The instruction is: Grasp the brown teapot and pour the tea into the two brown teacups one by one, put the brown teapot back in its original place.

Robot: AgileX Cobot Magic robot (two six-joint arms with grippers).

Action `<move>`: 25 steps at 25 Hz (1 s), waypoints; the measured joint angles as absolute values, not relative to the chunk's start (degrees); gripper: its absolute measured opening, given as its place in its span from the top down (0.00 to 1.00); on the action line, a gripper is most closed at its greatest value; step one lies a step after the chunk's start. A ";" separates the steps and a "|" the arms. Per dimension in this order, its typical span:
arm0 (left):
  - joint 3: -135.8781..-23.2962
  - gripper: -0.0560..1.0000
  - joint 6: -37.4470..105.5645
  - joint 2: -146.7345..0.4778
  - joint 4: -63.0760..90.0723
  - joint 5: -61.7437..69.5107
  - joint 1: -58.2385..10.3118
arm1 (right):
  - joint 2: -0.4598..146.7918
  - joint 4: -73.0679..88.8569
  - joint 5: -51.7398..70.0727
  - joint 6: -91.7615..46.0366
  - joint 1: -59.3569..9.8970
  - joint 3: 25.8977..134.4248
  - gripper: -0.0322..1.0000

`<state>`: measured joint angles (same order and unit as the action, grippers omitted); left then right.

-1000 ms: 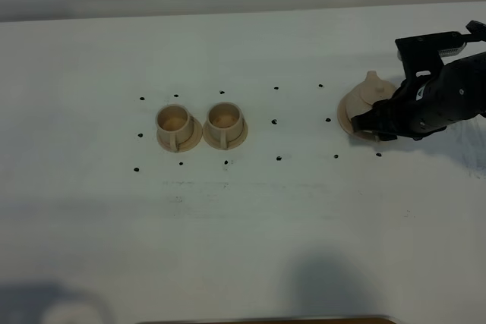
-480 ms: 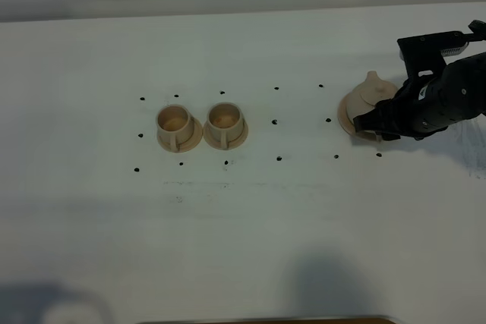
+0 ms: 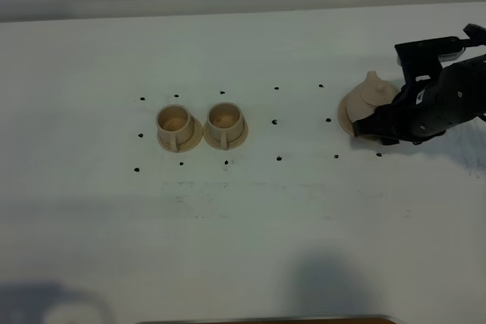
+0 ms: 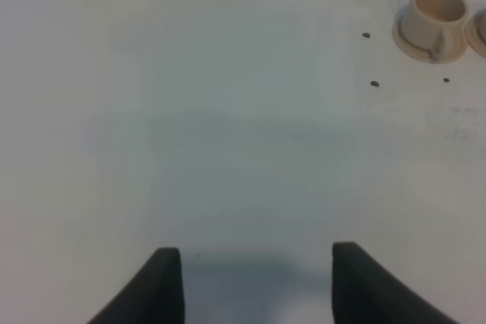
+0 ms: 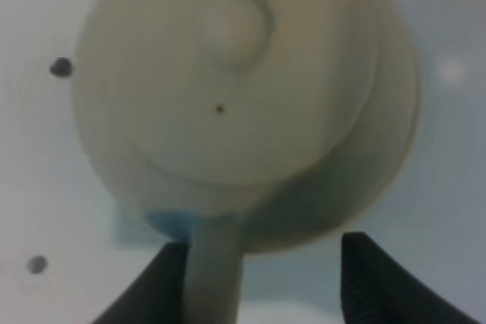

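The brown teapot (image 3: pixel 370 99) sits on its wide saucer, the original place (image 3: pixel 346 116), at the right of the table. My right gripper (image 3: pixel 373 128) reaches in at the pot's near right side. In the right wrist view the lid (image 5: pixel 228 73) is seen from above. The loop handle (image 5: pixel 216 263) runs between the open fingers, close to one finger (image 5: pixel 156 290) and apart from the other. The two brown teacups (image 3: pixel 175 121) (image 3: pixel 225 118) stand side by side on small saucers at centre left. My left gripper (image 4: pixel 249 282) is open over bare table.
Small black dots mark the white table (image 3: pixel 250 210) around the cups and the teapot. One cup (image 4: pixel 434 14) shows far off in the left wrist view, with the edge of the other cup's saucer (image 4: pixel 479 29) beside it. A dark edge runs along the table's front.
My right arm has shifted slightly beside the teapot and its fingers have drawn a little closer together. The teapot and the cups have not moved.
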<state>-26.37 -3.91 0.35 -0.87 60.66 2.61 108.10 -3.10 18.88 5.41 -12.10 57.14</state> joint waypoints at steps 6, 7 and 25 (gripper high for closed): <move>-26.37 0.47 -3.91 0.35 -0.87 60.66 2.61 | 108.73 -3.10 18.88 5.41 -12.10 57.14 0.58; -26.37 0.47 -3.91 0.35 -0.87 60.66 2.61 | 108.74 -3.10 18.88 5.41 -12.10 57.14 0.58; -26.37 0.47 -3.91 0.35 -0.87 60.69 2.61 | 108.79 -4.23 21.62 5.41 -12.04 59.24 0.52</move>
<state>-26.37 -3.91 0.35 -0.87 60.69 2.61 108.79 -4.23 21.62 5.41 -12.04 59.24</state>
